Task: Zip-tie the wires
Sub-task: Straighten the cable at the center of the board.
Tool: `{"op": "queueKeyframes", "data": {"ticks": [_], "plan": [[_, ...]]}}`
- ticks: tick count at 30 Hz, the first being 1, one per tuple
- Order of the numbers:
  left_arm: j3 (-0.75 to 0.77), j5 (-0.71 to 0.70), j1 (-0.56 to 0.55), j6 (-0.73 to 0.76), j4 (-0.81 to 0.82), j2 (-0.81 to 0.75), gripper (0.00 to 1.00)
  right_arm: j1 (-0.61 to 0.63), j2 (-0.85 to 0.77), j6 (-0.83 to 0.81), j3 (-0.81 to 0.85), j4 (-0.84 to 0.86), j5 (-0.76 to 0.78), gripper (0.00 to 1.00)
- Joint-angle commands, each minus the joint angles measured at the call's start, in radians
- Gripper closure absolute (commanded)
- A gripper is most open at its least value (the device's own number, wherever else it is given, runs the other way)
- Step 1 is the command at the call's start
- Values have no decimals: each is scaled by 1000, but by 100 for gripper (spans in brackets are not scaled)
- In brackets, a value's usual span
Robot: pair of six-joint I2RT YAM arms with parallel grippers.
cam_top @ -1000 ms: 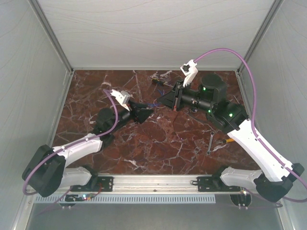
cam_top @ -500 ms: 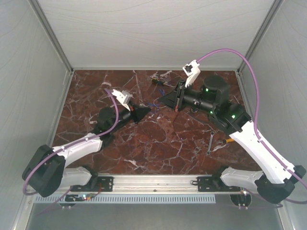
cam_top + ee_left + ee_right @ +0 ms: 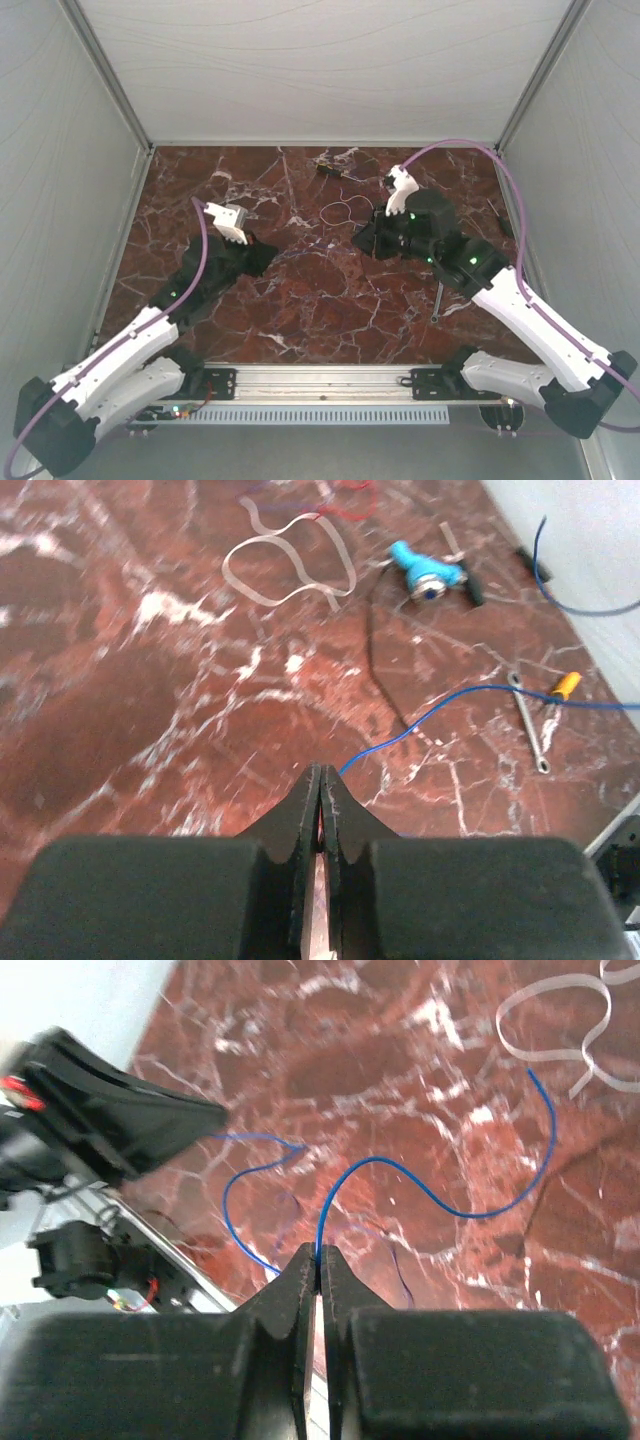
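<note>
Both grippers are backing away from the middle. A second ago they were almost nose to nose close to the wires (image 3: 292, 558), and now they are sitting well apart, drawn in nearer the robot. The left gripper (image 3: 320, 776) is clenched, and a thin blue wire (image 3: 420, 716) is leaving its tips and trailing off to its right. The right gripper (image 3: 318, 1256) is also pinched shut on a blue strand, likely the same one, whose free end is curling away ahead and to its right. The wires, a whitish loop with a red strand, are lying loose well ahead of the left gripper's tips. Nothing is binding them, so the tying itself looks not yet begun. The retreat seems to be only stretching the blue strand out.
</note>
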Motion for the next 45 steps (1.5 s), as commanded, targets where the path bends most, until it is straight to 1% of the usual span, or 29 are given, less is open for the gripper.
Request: {"op": "queueKeyframes", "data": {"ticks": [1,4,7,10,17,23,29,37,41,43,45], "plan": [[51,-156,-7,-85,-285,-81,100,16,-25,39,-103,-7,42,100],[9,-197,-7,-127,-317,-120,100,49,-15,64,-183,24,71,100],[-48,-207,-8,-169,-291,-138,100,91,4,70,-258,95,110,100],[-78,-199,-9,-196,-248,-111,100,111,35,69,-332,194,140,100],[-140,-234,-10,-173,-170,-42,100,114,142,71,-455,364,159,100],[-197,-264,-11,-162,-119,-34,100,115,221,68,-473,399,177,100],[-249,-252,-12,-167,-51,-17,100,142,308,81,-482,445,152,100],[-286,-251,-13,-169,-35,-36,100,175,455,111,-452,452,171,100],[-303,-251,-13,-164,-24,-60,100,189,500,119,-429,443,179,100],[-309,-251,-13,-160,-17,-64,100,192,511,120,-420,435,185,98],[-312,-250,-13,-157,-11,-61,100,194,511,120,-412,427,194,93]]}}
